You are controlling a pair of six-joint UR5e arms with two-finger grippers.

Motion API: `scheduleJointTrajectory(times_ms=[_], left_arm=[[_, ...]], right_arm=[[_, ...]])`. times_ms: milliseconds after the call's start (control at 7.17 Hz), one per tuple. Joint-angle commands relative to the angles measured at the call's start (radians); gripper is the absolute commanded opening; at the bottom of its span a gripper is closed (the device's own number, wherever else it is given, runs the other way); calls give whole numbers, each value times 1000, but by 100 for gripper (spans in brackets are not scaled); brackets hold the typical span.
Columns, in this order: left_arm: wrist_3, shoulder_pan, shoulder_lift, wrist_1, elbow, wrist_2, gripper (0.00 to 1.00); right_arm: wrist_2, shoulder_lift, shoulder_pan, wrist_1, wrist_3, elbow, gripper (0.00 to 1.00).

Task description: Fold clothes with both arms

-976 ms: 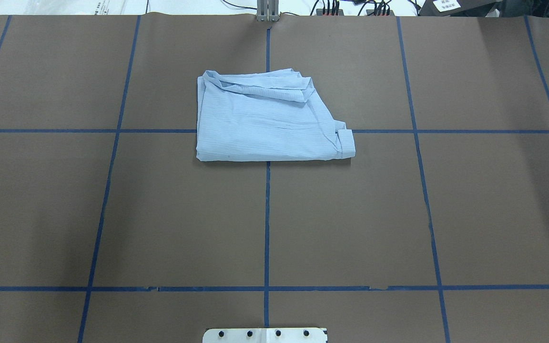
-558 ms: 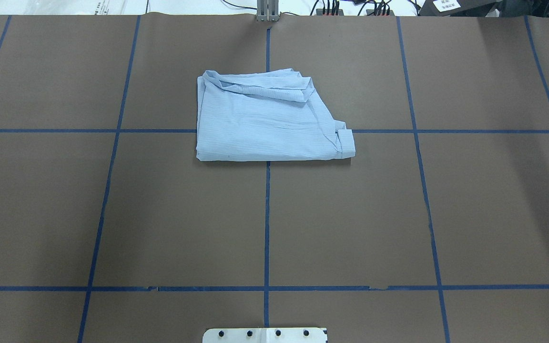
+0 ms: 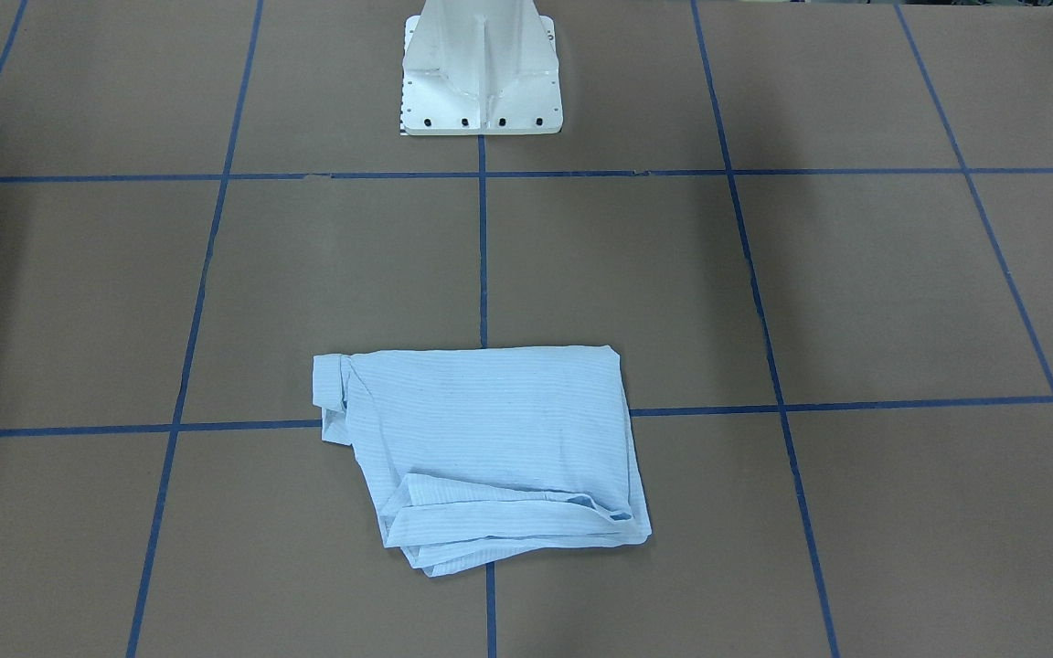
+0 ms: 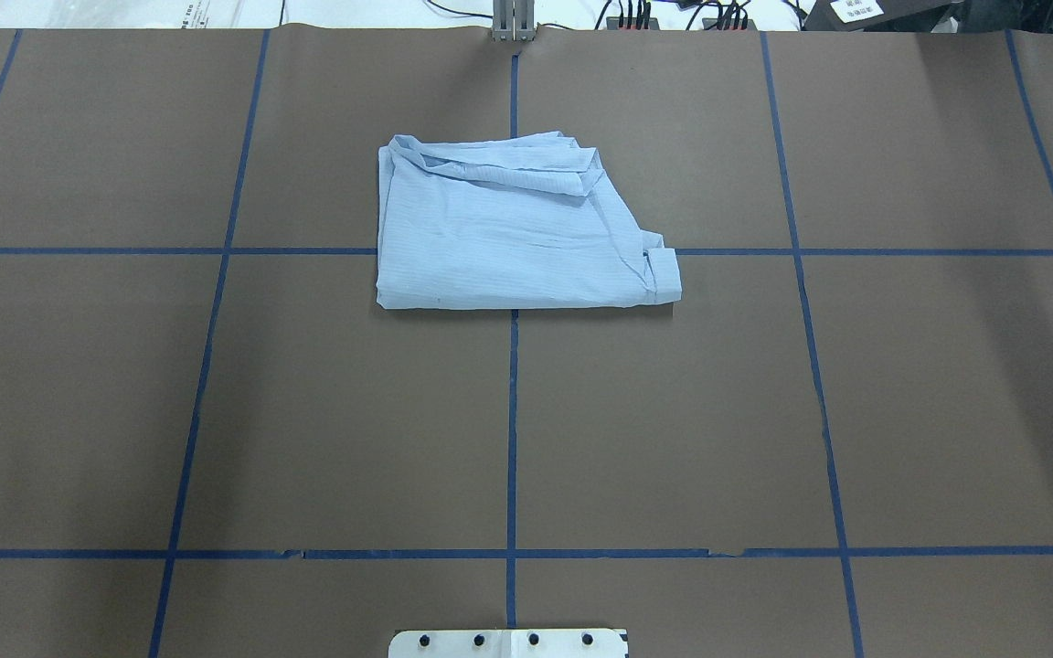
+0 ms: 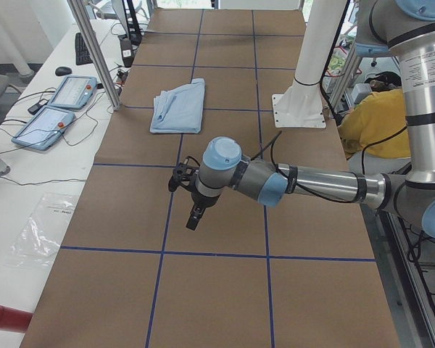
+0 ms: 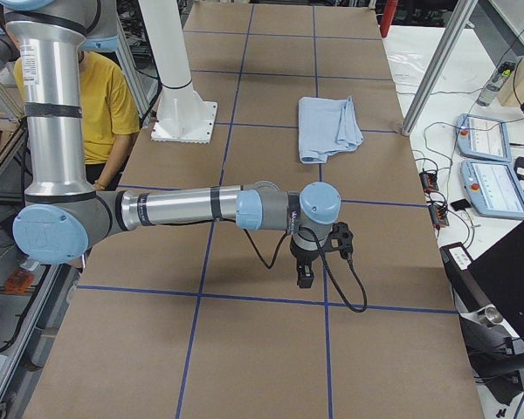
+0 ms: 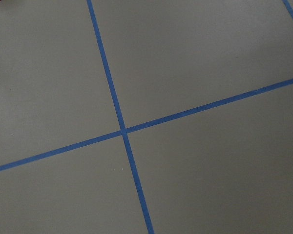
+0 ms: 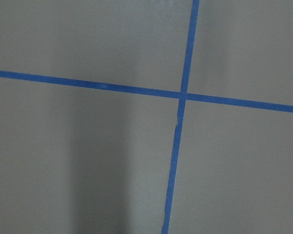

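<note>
The clothes are one light blue striped shirt (image 4: pixel 508 228), loosely folded into an uneven shape and lying flat on the brown table beyond its centre, also in the front-facing view (image 3: pixel 490 439) and both side views (image 5: pixel 180 107) (image 6: pixel 327 127). No gripper touches it. The left gripper (image 5: pixel 193 217) hangs low over the table's left end, far from the shirt. The right gripper (image 6: pixel 304 275) hangs low over the right end, equally far away. Both show only in the side views, so I cannot tell whether they are open or shut. The wrist views show only brown table and blue tape.
The white pedestal base (image 3: pixel 481 82) stands at the robot's edge of the table. Blue tape lines (image 4: pixel 512 429) grid the surface. A person in yellow (image 6: pixel 105 96) sits behind the robot. Teach pendants (image 5: pixel 58 101) and an aluminium post (image 5: pixel 94 51) stand along the far edge.
</note>
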Motion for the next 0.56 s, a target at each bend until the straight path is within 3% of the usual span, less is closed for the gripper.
scheduleJointTrajectory(times_ms=[0, 279, 418], left_arm=[[4, -5, 1, -28, 33, -4, 100], [55, -19, -4, -27, 62, 11, 100], [148, -63, -25, -31, 137, 1, 100]], right_arm=[[2, 8, -9, 23, -7, -48, 100], [8, 13, -9, 80, 3, -92, 100], [3, 22, -10, 102, 4, -94, 100]])
